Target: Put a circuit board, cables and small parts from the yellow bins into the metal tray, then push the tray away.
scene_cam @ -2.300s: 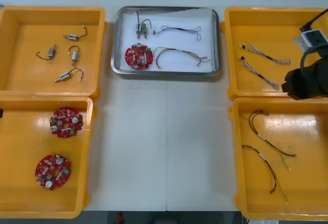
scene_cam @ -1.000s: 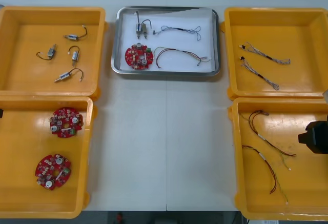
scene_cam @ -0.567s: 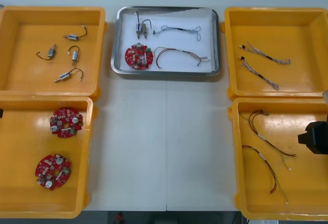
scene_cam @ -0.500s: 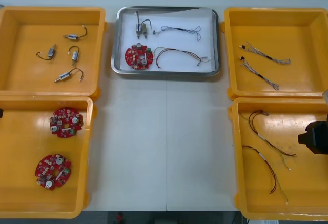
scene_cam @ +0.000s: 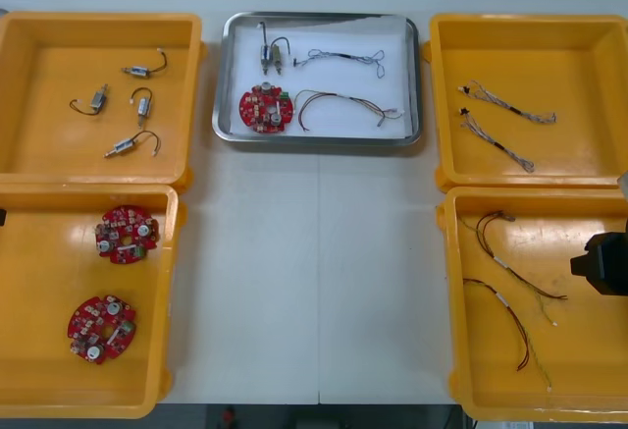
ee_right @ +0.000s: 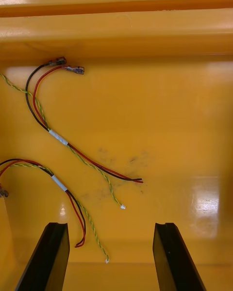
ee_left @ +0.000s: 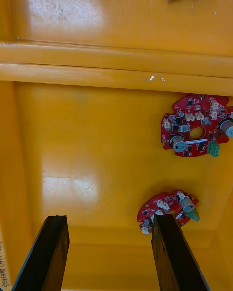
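The metal tray (scene_cam: 416, 76) at the table's far middle holds a red circuit board (scene_cam: 266, 109), two small metal parts (scene_cam: 272, 54), a blue and white cable (scene_cam: 343, 57) and a red and yellow cable (scene_cam: 345, 103). My right gripper (ee_right: 110, 259) hangs open over the near right yellow bin (scene_cam: 579, 390), with two red and yellow cables (ee_right: 73, 150) lying just beyond its fingers (ee_right: 48, 257). My left gripper (ee_left: 109, 257) is open above the near left yellow bin (ee_left: 97, 140). One of that bin's two circuit boards (ee_left: 194, 126) lies by the left gripper's finger (ee_left: 174, 252).
The far left bin (scene_cam: 59, 169) holds several small metal parts (scene_cam: 132, 144). In the far right bin (scene_cam: 589, 169) lie two twisted cables (scene_cam: 498, 141). Two circuit boards (scene_cam: 126, 234) sit in the near left bin. My right arm (scene_cam: 601, 264) shows at the table's right edge.
The right arm has pulled back from over the far right bin to the near right bin's outer edge, and has held still over the last second. Nothing in the tray has moved.
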Controlling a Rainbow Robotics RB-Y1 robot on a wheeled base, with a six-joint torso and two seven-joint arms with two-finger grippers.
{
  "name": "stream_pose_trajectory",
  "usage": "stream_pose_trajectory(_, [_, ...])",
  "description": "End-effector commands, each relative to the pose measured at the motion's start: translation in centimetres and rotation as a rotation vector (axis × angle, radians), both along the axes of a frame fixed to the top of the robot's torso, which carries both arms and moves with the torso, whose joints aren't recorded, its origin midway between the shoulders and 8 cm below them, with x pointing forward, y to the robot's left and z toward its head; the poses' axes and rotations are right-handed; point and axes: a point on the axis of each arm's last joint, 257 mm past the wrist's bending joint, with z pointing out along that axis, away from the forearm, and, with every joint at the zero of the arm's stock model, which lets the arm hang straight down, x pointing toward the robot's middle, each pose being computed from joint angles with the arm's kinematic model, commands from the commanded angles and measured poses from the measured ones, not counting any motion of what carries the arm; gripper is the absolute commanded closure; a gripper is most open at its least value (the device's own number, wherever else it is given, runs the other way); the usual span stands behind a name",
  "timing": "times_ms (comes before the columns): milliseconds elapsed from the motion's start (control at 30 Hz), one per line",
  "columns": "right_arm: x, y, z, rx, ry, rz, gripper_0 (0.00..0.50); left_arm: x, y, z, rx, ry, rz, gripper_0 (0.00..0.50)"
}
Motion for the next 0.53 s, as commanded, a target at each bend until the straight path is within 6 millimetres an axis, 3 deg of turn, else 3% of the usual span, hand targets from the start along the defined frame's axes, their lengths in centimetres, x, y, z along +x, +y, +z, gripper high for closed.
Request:
stream_pose_trajectory(33, [-0.50,-1.41,1.01,-0.021,-0.019,-0.043,0.000,-0.21,-0.54,-0.51,0.033,0.002,-0.070,0.000])
stream_pose_trajectory(533, [-0.50,-1.41,1.01,-0.021,-0.019,-0.043,0.000,-0.21,-0.54,-0.51,0.033,0.002,-0.070,0.000])
